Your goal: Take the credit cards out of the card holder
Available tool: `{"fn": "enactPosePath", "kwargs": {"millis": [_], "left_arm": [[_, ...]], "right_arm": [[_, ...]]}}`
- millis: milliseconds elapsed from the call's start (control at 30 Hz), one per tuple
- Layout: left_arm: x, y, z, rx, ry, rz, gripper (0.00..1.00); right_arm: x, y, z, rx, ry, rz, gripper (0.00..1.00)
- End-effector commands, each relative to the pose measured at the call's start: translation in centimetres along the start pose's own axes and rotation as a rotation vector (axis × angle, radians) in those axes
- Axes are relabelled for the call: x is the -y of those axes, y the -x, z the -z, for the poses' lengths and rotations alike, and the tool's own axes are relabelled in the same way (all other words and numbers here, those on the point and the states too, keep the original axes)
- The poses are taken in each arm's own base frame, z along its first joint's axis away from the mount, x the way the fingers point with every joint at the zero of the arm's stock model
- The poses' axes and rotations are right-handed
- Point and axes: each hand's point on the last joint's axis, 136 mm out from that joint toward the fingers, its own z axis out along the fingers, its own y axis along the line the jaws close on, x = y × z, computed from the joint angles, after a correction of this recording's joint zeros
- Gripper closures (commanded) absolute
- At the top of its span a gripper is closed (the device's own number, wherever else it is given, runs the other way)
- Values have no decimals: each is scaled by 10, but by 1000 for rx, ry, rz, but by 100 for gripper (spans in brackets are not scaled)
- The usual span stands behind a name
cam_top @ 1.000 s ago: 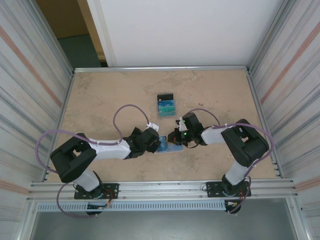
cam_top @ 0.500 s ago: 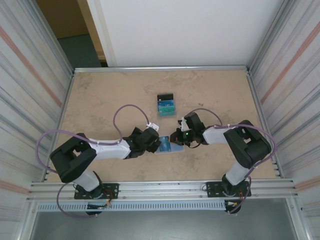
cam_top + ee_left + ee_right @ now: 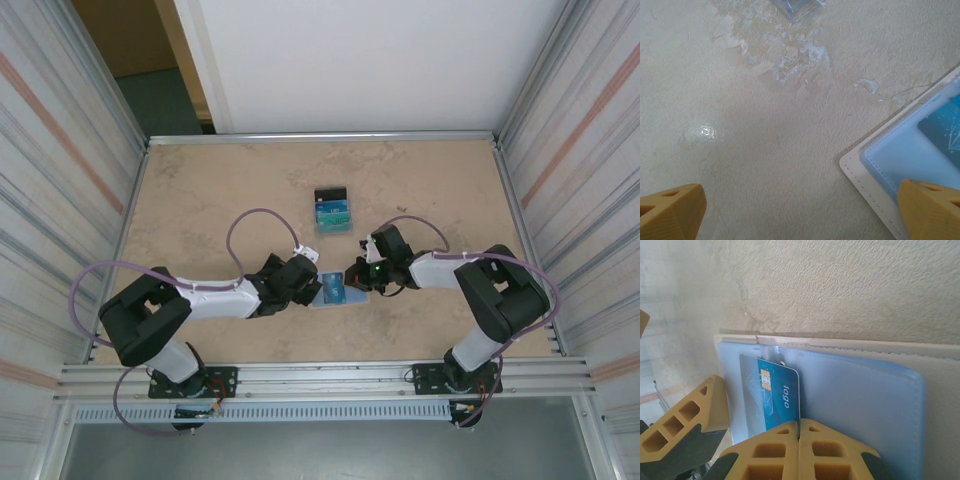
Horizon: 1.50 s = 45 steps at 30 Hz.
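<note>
The card holder (image 3: 322,297) lies open on the table between both grippers, pale blue lining (image 3: 860,395) up. A blue credit card (image 3: 776,397) with a chip and the word "logo" sticks partly out of its pocket. My right gripper (image 3: 799,422) is shut, and the card's edge runs into the seam between its fingertips. My left gripper (image 3: 800,215) is open, one fingertip (image 3: 932,210) resting on a corner of the holder (image 3: 890,160) and the other fingertip (image 3: 670,212) over bare table. In the top view the left gripper (image 3: 306,286) and right gripper (image 3: 353,279) flank the holder.
A small pile of cards (image 3: 333,213) in black and teal lies on the table behind the holder; its edge (image 3: 797,6) shows at the top of the left wrist view. Metal rails and corrugated walls border the table (image 3: 200,200).
The right gripper has shifted slightly right and nearer, and more of the dark blue card now shows over the holder. The left arm has stayed still.
</note>
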Motion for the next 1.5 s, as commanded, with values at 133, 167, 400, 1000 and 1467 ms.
{"fn": "enactPosePath", "kwargs": {"millis": [133, 167, 400, 1000, 1467], "left_arm": [[-2, 20, 13, 74, -30, 1, 1], [-1, 24, 15, 93, -35, -3, 1], [15, 42, 15, 139, -89, -45, 1], [35, 27, -2, 68, -73, -155, 1], [36, 14, -7, 31, -73, -147, 1]], "right_arm": [[-2, 3, 9, 17, -13, 23, 100], [-2, 3, 9, 17, -11, 21, 100], [-6, 3, 11, 25, -3, 27, 100], [3, 0, 20, 41, -30, 17, 100], [-27, -5, 16, 24, 115, 42, 84]]}}
